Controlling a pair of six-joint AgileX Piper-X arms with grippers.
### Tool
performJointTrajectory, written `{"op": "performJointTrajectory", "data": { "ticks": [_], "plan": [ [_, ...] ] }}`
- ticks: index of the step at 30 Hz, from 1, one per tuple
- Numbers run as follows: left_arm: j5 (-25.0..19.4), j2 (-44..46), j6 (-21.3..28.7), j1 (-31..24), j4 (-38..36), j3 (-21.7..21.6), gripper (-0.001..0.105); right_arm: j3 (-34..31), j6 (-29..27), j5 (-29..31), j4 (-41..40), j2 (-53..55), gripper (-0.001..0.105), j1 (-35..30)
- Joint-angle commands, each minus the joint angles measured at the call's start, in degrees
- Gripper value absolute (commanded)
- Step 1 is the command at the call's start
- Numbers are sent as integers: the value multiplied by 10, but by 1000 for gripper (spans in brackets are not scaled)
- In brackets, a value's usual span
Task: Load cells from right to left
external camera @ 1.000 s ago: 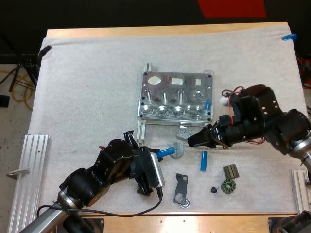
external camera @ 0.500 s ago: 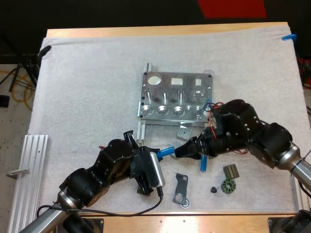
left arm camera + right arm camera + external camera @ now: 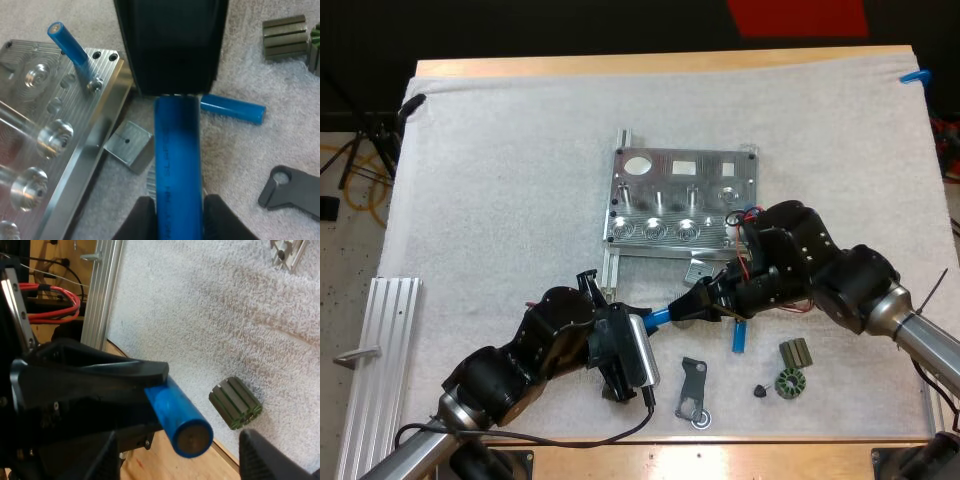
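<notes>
Just off the near edge of the metal fixture (image 3: 682, 205): blue cell (image 3: 177, 165) clamped between the fingers of the left gripper (image 3: 181, 220), free end poking between the fingers of the right gripper (image 3: 692, 306), apart and clear of it. Centre those fingers on the free end, pinch squarely, then loosen the left. Cannot tell the depth of overlap, masked by the right gripper's black body. Second cell (image 3: 70, 45) tilted in the fixture; third cell (image 3: 739, 335) loose nearby.

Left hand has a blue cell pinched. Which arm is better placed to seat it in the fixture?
Right. Its open hand is at the free end of the blue cell that the left hand grips, and that arm lies beside the right end of the fixture; the left sits farther from the fixture.
</notes>
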State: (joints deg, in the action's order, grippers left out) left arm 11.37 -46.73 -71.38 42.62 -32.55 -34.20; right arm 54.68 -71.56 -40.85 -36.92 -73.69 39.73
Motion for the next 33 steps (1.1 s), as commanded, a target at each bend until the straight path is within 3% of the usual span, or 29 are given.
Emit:
{"op": "performJointTrajectory", "data": {
  "ticks": [1,24,25,30,33],
  "plan": [
    [7,3,-6,0,15,-2,0,3,-2,-5,8,-3,53,0],
    [13,3,-6,0,33,-2,0,3,31,-32,51,-36,52,0],
    [13,3,-6,0,33,-2,0,3,31,-33,51,-36,50,0],
    [13,3,-6,0,33,-2,0,3,31,-34,56,-36,18,0],
    [13,3,-6,0,33,-2,0,3,31,-42,60,-36,13,0]
  ]
}}
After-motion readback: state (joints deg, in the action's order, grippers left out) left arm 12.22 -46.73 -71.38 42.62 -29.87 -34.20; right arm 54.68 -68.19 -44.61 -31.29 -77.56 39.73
